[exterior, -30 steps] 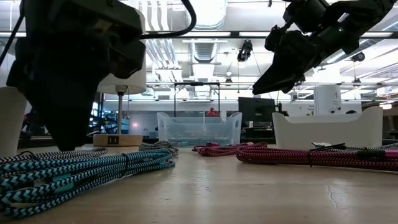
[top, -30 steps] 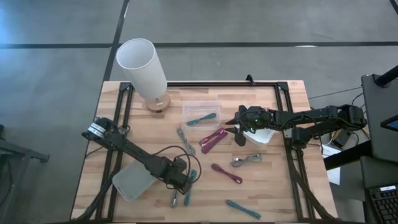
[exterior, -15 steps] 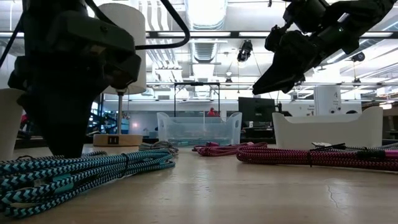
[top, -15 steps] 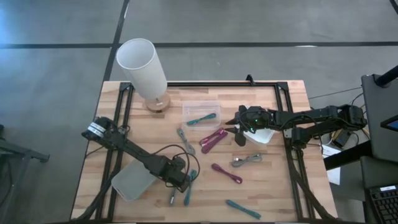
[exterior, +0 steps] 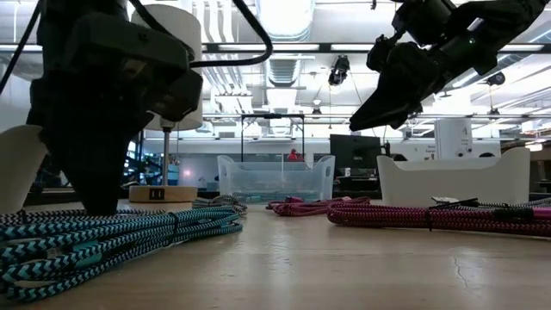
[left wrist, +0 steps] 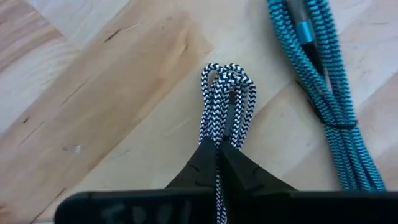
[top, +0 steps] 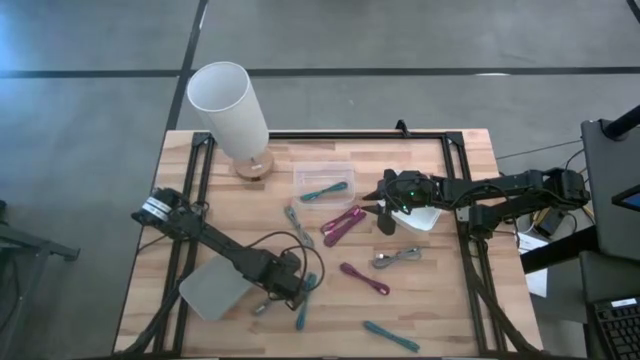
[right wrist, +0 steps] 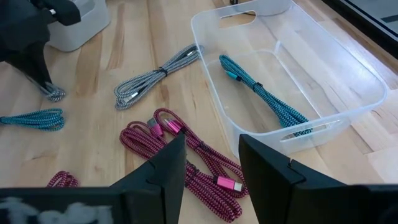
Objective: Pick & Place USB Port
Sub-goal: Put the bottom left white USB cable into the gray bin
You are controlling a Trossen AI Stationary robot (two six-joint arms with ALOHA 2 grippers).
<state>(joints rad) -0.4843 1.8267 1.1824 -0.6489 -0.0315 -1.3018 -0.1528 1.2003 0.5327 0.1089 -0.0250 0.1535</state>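
Here the left gripper (left wrist: 219, 155) sits low at the table (top: 440, 310), near its front-left part, fingers pinched together on a black-and-white cable (left wrist: 225, 99). In the left wrist view the cable's looped bundle fans out just ahead of the fingertips, lying flat on the wood, with its strands running back between the two fingers. A teal cable (left wrist: 323, 81) lies just beside it, apart from the fingers. In the high view the gripper (top: 285, 287) is beside a white tray (top: 212, 290), and the black-and-white cable (top: 262, 307) shows at the tray's near corner, the teal cable (top: 303, 300) next to it.

The right gripper (right wrist: 208, 158) hangs above the table at its right middle, fingers parted with a clear gap, holding nothing. Below and ahead of it lies a magenta cable (right wrist: 180, 149); a grey cable (right wrist: 155, 78) lies farther off. A clear bin (right wrist: 348, 62) stands nearby with one teal cable (right wrist: 264, 93) inside. In the high view the gripper (top: 385, 212) is between the bin (top: 322, 170) and a white box (top: 420, 217).

Elsewhere on the table: a lamp (top: 235, 110) at the back left, another magenta cable (top: 365, 278), another grey cable (top: 397, 258), and another teal cable (top: 392, 335) near the front edge.
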